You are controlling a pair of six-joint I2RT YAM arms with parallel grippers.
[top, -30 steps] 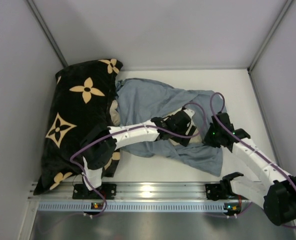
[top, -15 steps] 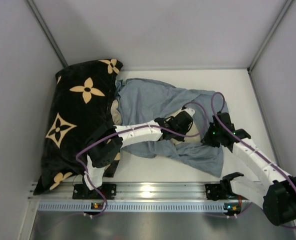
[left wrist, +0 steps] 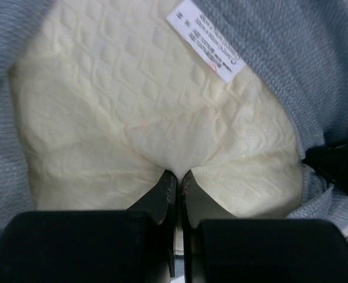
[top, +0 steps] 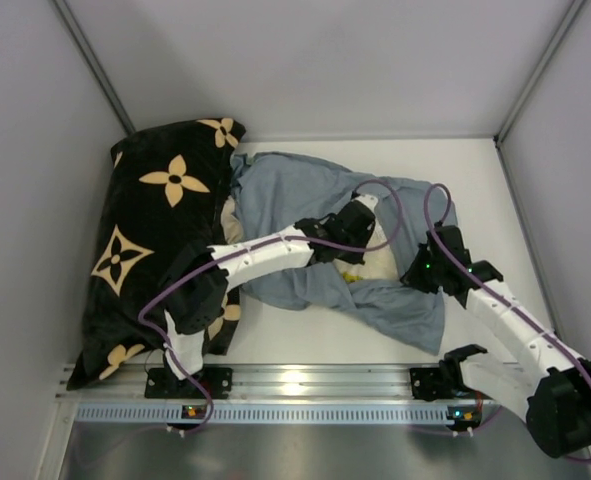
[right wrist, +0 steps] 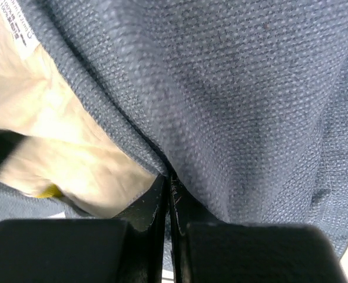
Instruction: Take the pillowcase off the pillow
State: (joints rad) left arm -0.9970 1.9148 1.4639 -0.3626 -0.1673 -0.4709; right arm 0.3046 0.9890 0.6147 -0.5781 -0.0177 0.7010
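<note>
Opposition explains the holds: in the middle of the desk (top: pixel 515 190) the left gripper (left wrist: pixel 178 175) is clamped on a fold of the cream pillow (left wrist: pixel 132 106), while the right gripper (right wrist: pixel 168 177), nearer the right edge, pinches the blue-grey pillowcase (right wrist: pixel 250 106) wrapped round it, seemingly so the two can be drawn apart.

- My left arm (top: pixel 265 255) reaches from its base forward and rightward, wrist out over the middle.
- Left gripper (left wrist: pixel 178 175) — fingers pressed together, pinching a fold of the pillow (left wrist: pixel 132 118).
- My right arm (top: pixel 505 320) slants from its base forward and to the left.
- Right gripper (right wrist: pixel 168 177) — fingers clamped tight on the pillowcase (right wrist: pixel 250 118), no gap showing.
</note>
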